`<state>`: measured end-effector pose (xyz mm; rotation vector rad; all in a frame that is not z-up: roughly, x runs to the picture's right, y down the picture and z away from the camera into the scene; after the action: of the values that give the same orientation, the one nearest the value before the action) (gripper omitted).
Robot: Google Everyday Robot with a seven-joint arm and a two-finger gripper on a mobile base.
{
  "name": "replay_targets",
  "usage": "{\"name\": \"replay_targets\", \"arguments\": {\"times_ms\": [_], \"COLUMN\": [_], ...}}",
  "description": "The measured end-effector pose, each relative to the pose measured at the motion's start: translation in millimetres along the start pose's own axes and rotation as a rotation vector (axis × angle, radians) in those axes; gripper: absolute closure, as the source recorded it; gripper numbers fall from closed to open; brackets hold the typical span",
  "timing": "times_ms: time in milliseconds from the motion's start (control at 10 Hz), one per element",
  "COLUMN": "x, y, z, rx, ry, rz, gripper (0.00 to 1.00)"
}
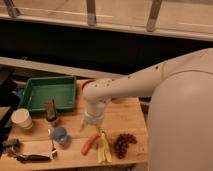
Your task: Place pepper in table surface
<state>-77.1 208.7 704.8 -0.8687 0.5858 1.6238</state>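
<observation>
Wooden tabletop (125,112), with a white arm (131,85) reaching in from 3 o'clock.
The gripper (92,124) hangs over the tabletop at 4 o'clock from the green tray (30,97); it is part open. The pepper (90,143) lies on the tabletop near the gripper, at its 6 o'clock, with the banana (103,148) just beside at 3 o'clock.

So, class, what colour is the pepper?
Orange-red pepper, seen in the camera view, lying on the table near the gripper.

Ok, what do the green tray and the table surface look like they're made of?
The green tray is probably plastic, going by its even colour and raised moulded rim. The table surface looks like wood, matte light brown. The gripper hangs close above the pepper.
</observation>
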Motion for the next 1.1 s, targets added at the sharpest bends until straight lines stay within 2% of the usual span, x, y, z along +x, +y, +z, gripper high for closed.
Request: {"name": "replay_targets", "arguments": {"times_ms": [200, 600, 700, 900, 1100], "x": [15.7, 15.2, 11.6, 5.7, -0.3], "y": [20.9, 20.4, 15.7, 14.5, 5.0], "z": [14.5, 13.9, 14.1, 20.1, 27.1], "rx": [-0.014, -0.01, 0.019, 0.104, 0.127], "ry": [0.035, 0.031, 0.028, 0.029, 0.034], "rz": [-0.055, -0.056, -0.046, -0.035, -0.01], "gripper": [0.37, 0.37, 0.37, 0.37, 0.37]}}
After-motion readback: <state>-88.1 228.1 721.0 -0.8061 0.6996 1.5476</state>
